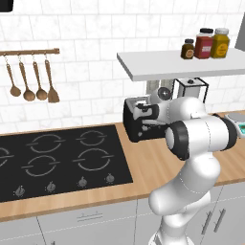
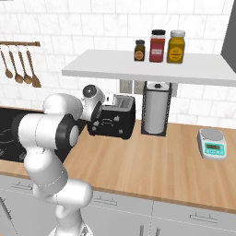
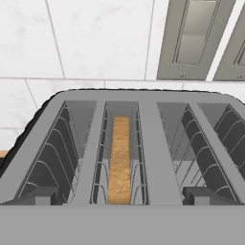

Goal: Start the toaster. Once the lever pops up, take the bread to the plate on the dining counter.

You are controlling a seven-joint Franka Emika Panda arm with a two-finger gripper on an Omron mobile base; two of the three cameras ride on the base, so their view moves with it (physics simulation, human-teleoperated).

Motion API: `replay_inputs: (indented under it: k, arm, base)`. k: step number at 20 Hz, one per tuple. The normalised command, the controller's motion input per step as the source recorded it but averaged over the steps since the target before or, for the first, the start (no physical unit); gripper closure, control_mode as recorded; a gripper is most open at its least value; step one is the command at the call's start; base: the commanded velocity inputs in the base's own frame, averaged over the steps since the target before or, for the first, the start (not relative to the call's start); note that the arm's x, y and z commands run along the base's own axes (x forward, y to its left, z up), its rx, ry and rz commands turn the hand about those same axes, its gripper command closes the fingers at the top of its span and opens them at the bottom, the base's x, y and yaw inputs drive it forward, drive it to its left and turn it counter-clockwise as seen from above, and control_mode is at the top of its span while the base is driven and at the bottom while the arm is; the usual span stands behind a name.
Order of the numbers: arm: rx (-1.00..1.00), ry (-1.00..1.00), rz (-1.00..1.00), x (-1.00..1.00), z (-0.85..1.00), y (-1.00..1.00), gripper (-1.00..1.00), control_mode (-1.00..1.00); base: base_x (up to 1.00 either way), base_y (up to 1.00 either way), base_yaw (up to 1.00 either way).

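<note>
The black toaster (image 1: pixel 136 128) (image 2: pixel 116 120) stands on the wood worktop against the tiled wall. In the hand view I look down into its silvery slotted top (image 3: pixel 153 143). The bread (image 3: pixel 119 160), a tan slice seen edge-on, sits deep in the second slot from the left. My gripper (image 3: pixel 125 198) hovers close above the toaster's near edge, open, with the dark fingertips (image 3: pixel 45 196) wide apart and nothing between them. From the base views my hand (image 1: pixel 152 109) (image 2: pixel 97 104) hangs over the toaster's top. The plate and the dining counter are out of view.
A black cooktop (image 1: pixel 57 160) lies left of the toaster. A paper-towel holder (image 2: pixel 156 110) stands to its right and a small scale (image 2: pixel 212 144) farther right. A white shelf (image 2: pixel 147 67) with three jars hangs low overhead. Wooden utensils (image 1: pixel 31 81) hang on the wall.
</note>
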Motion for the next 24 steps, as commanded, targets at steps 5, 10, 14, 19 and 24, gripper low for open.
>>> replay_inputs:
  k: [5, 10, 14, 19, 24]
  arm:
    - [0.00, 0.00, 0.00, 0.00, 0.00, 0.00, -1.00, -1.00]
    - [0.00, 0.00, 0.00, 0.00, 0.00, 0.00, -1.00, -1.00]
    - [0.00, 0.00, 0.00, 0.00, 0.00, 0.00, -1.00, -1.00]
    - [0.00, 0.00, 0.00, 0.00, 0.00, 0.00, -1.00, -1.00]
    - [0.00, 0.00, 0.00, 0.00, 0.00, 0.00, -1.00, -1.00]
  base:
    - [0.00, 0.00, 0.00]
    - [0.00, 0.00, 0.00]
    - [0.00, 0.00, 0.00]
    - [0.00, 0.00, 0.00]
    - [0.00, 0.00, 0.00]
